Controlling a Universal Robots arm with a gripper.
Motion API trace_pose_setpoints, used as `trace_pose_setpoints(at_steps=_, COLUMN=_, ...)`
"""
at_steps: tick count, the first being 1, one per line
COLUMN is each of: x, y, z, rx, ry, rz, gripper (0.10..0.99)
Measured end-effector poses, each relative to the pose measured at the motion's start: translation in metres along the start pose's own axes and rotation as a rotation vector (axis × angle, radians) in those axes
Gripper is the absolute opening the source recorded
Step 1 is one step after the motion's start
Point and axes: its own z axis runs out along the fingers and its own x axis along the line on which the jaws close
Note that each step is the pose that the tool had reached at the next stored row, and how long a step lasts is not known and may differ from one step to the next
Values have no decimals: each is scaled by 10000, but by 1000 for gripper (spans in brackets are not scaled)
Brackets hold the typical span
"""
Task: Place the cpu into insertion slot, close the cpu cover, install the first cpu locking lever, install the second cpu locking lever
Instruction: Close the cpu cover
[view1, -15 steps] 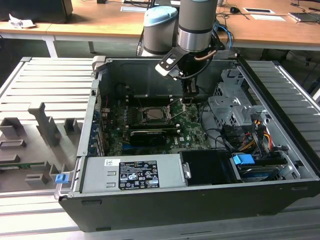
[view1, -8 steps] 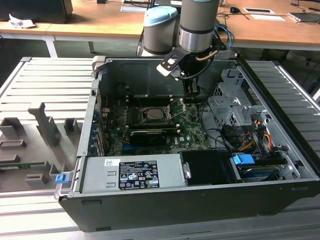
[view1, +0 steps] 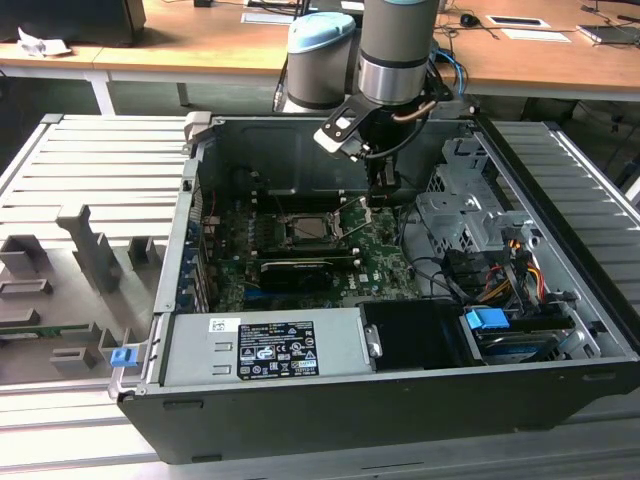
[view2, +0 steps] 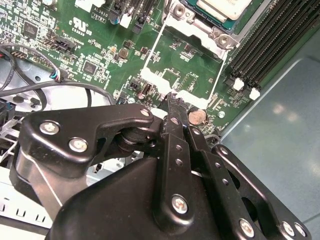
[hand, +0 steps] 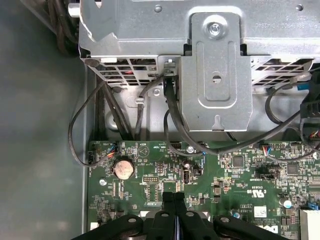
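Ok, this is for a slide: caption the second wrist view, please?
Shut fingers over the green motherboard beside its coin cell battery, cpu just beyond.

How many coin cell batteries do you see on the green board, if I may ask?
1. The coin cell battery lies flat on the green board, near its edge, right beside the hand. Others may be hidden beneath the hand.

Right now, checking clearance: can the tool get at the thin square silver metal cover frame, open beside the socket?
Probably yes: in the second wrist view the shut tool is right at the edge of the thin square silver metal cover frame, with nothing lying between them.
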Motion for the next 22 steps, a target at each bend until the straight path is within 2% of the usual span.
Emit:
trace_pose_setpoints(at_steps=13, x=0, y=19, z=6, rx=1, ry=1, rz=0, gripper=106)
trace_pose_setpoints(at_steps=16, x=0, y=49, z=13, rx=16, ry=2, rz=1, gripper=106)
trace_pose_setpoints(at_steps=18, x=0, y=103, z=17, rx=87, ry=0, rz=0, gripper=106)
trace_pose_setpoints(at_steps=22, x=0, y=138, z=26, rx=115, ry=0, rz=1, gripper=106)
